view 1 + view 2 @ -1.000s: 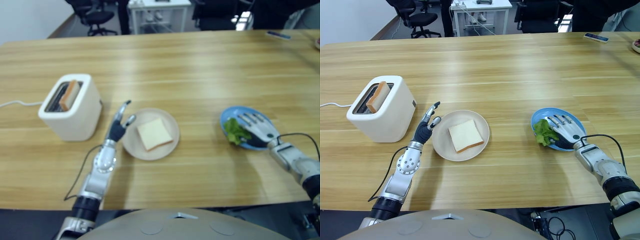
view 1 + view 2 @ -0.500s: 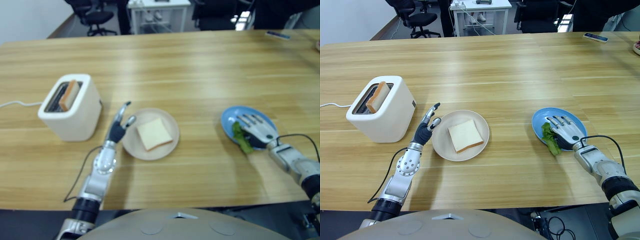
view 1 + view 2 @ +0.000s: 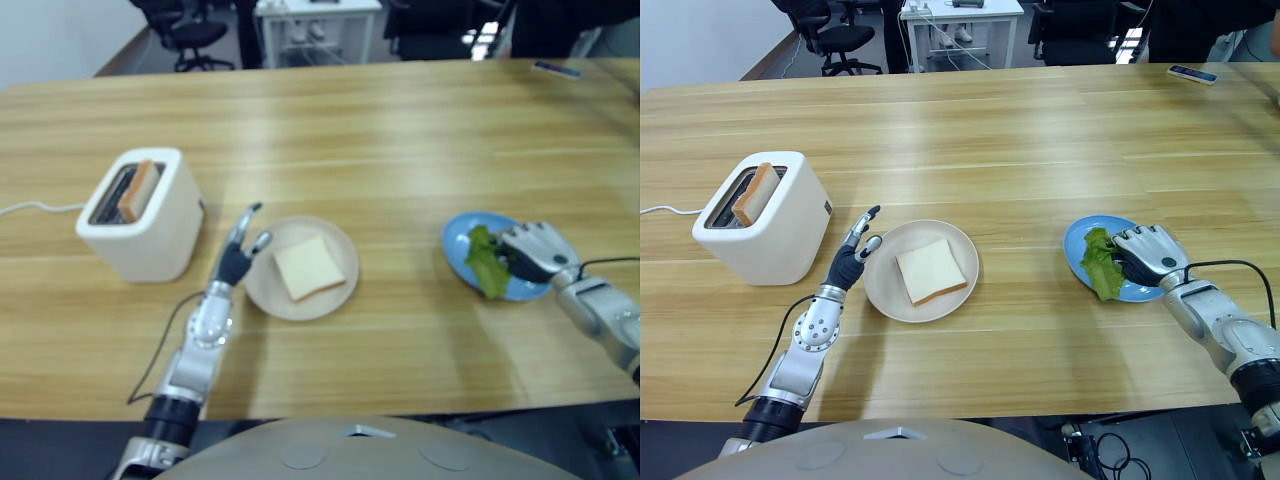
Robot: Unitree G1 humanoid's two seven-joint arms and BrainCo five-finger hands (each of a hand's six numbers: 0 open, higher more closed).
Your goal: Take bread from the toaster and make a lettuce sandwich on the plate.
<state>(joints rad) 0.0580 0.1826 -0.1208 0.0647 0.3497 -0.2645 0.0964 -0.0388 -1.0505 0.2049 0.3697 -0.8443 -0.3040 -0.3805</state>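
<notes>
A white toaster (image 3: 762, 216) stands at the left with one bread slice (image 3: 750, 193) upright in its slot. To its right a beige plate (image 3: 880, 285) carries a slice of bread (image 3: 930, 270). My left hand (image 3: 851, 256) hovers between toaster and plate, fingers stretched out, holding nothing. On the right a green lettuce leaf (image 3: 1098, 268) hangs over the blue plate (image 3: 1080, 240). My right hand (image 3: 1150, 258) is curled around the leaf's right side, over that plate.
A white cord (image 3: 660, 211) runs left from the toaster. A dark phone-like object (image 3: 1193, 74) lies at the far right of the table. Bare wood stretches between the two plates and across the table's far half.
My right hand went from lying flat on the blue plate to curled on the lettuce, which has risen and shifted on the plate. The left hand stayed still.
</notes>
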